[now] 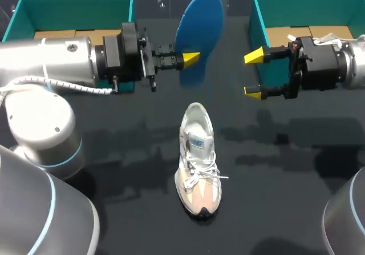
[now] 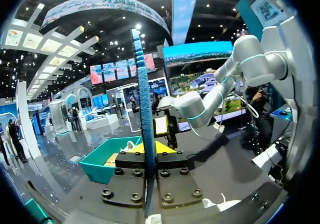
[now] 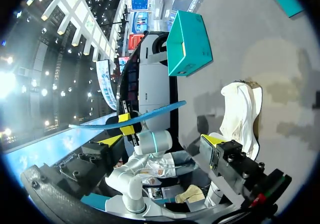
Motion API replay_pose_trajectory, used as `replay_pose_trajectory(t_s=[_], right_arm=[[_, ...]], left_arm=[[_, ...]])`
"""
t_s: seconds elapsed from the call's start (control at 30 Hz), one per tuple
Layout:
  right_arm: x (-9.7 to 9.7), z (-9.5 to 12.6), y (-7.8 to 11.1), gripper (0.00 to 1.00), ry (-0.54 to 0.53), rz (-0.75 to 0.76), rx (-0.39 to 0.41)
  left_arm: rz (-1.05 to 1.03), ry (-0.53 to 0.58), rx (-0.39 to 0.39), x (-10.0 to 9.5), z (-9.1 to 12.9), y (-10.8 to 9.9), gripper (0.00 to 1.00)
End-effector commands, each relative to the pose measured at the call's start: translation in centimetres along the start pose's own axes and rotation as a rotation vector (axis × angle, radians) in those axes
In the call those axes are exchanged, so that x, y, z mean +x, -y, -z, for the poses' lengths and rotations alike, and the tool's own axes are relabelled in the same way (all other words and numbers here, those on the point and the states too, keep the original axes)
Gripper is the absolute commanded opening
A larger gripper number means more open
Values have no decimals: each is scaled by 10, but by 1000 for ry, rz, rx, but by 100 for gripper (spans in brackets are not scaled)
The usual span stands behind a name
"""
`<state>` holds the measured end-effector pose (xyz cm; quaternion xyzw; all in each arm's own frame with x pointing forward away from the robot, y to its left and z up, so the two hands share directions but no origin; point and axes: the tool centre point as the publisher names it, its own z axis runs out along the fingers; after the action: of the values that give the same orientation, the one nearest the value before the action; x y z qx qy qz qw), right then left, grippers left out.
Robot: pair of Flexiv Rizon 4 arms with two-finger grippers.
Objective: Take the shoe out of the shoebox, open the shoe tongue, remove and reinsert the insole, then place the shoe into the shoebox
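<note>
- Two grippers face each other above the table. The left gripper [image 1: 191,59] pinches one end of the blue insole [image 1: 199,32], whose length rises clear of its jaws.
- The right gripper [image 1: 254,72] has its jaws spread, holding nothing.
- The sneaker [image 1: 198,158] lies below and between both jaws, touching neither. Its long axis runs crosswise to the line joining them, heel nearer, toe farther.
- Reinsertion likely needs the insole swung parallel to that axis; both arms look equally near.

Exhibition hall, big display screens [image 2: 112,72]
</note>
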<state>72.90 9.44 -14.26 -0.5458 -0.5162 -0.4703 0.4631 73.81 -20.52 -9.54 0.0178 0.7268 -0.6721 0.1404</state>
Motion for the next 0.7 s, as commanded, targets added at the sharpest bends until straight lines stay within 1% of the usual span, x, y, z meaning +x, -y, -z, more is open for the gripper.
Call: replay_pose_trajectory(t_s=[0.03,0.17,0.2,0.27,0.3,0.43,0.6,0.7], right_arm=[[0,-1,0,100,2,-1,-1],[0,-1,0,100,2,-1,-1],[0,-1,0,100,2,-1,-1],[0,-1,0,100,2,-1,-1],[0,-1,0,100,2,-1,-1],[0,-1,0,100,2,-1,-1],[0,-1,0,100,2,-1,-1],[0,-1,0,100,2,-1,-1]], left_arm=[[-640,101,59,7,1,-3,0],[-640,101,59,7,1,-3,0],[-676,100,76,6,1,-3,0],[-783,111,81,7,1,-4,0],[-815,112,110,8,2,-3,0],[-993,108,150,8,3,-5,0],[-1232,105,154,4,5,-7,0],[-1232,105,154,4,5,-7,0]])
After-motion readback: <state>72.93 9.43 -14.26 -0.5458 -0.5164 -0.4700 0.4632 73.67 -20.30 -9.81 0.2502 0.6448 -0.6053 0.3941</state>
